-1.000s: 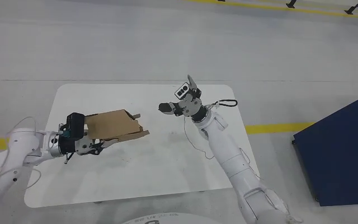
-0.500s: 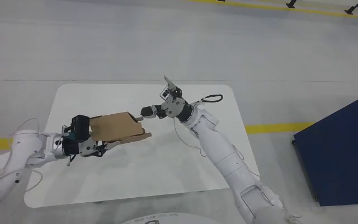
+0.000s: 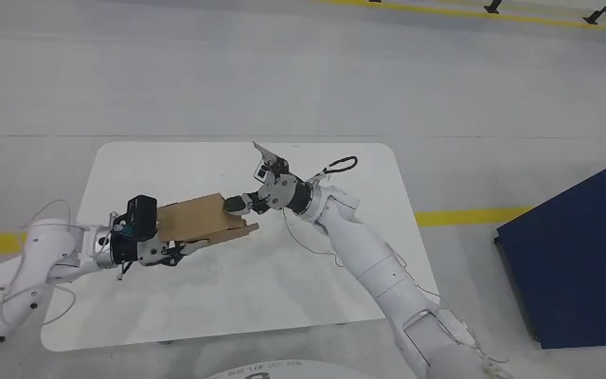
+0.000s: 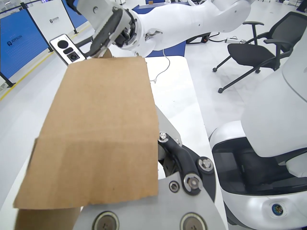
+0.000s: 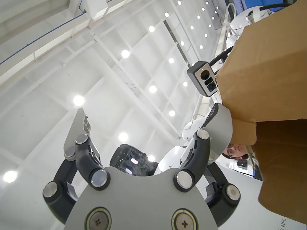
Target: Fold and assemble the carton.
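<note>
Left arm lies low and roughly level on the carton's left side, over the table (image 3: pixel 312 284). Left hand (image 3: pixel 175 248) is clamped on the carton (image 3: pixel 194 216) at its left end. The carton clears the table. Carton is brown and opened into a hollow box shape, its long side running away from the left hand, with short flaps at its right end. Right hand (image 3: pixel 248 178) sits at that right end, spread wide and holding nothing. One finger (image 5: pixel 219 118) touches a flap edge; the other points up and away from the carton. Right arm stretches in from the carton's right, elbow bent, wrist rolled toward the ceiling. Black cable (image 3: pixel 336 166) loops by that wrist.
</note>
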